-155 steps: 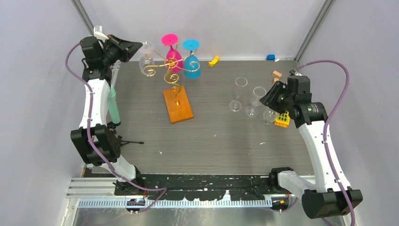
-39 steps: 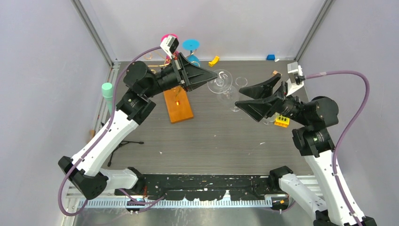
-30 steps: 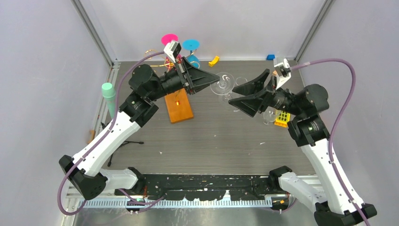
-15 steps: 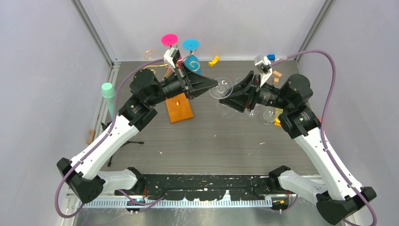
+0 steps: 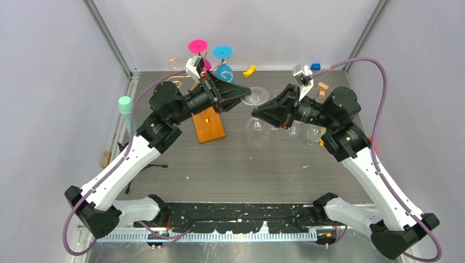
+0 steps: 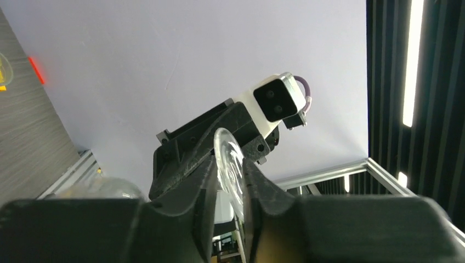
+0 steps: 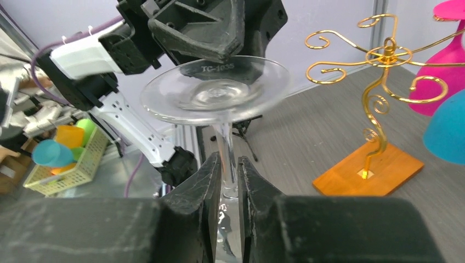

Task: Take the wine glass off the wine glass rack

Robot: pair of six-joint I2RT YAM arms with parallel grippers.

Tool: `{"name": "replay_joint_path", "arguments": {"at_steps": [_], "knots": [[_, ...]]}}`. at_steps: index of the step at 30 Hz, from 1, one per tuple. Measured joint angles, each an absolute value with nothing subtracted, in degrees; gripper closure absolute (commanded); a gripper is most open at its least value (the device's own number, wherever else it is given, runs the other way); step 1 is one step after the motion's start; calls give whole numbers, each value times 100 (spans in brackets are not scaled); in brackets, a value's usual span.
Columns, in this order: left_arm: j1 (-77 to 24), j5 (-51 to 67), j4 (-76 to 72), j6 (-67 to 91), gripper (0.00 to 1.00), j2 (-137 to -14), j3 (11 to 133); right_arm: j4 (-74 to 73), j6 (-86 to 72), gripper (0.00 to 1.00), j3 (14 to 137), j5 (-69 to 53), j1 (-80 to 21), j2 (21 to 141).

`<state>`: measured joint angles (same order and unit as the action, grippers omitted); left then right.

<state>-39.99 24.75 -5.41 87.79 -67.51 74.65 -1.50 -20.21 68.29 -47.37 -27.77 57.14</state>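
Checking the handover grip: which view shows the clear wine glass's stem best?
Right wrist: the wine glass stem stands sharp between the right gripper fingers. Left wrist shows only its foot, edge-on, in the left gripper. Top view shows it faint and small.

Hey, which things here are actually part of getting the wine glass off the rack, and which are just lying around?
Job in hand: clear wine glass; gold wire rack on orange wooden base.
Lying about: curved yellow piece; small blue block; small wooden block; mint-green tapered tube.
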Motion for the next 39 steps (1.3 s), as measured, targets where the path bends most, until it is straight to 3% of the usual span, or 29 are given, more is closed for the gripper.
{"name": "replay_joint_path", "arguments": {"at_steps": [7,15,20,27,39], "knots": [[-4001,2132,-731,8412,34,-6571,7196,307,-2692,100,6396,-3835,-2882,5557],[-4001,1754,-880,8093,15,-6101,6302,707,-3358,100,6018,-2088,-2882,5199],[-4001,1774,-928,7898,13,-6073,6071,961,-3946,100,5822,-836,-2882,4801],[-4014,1944,-1127,7900,24,-6073,6029,1240,-4917,100,5369,615,-2877,4613],[-4160,2167,-1479,8086,27,-6344,6029,1916,-6272,100,4659,1203,-2877,4729]]}}
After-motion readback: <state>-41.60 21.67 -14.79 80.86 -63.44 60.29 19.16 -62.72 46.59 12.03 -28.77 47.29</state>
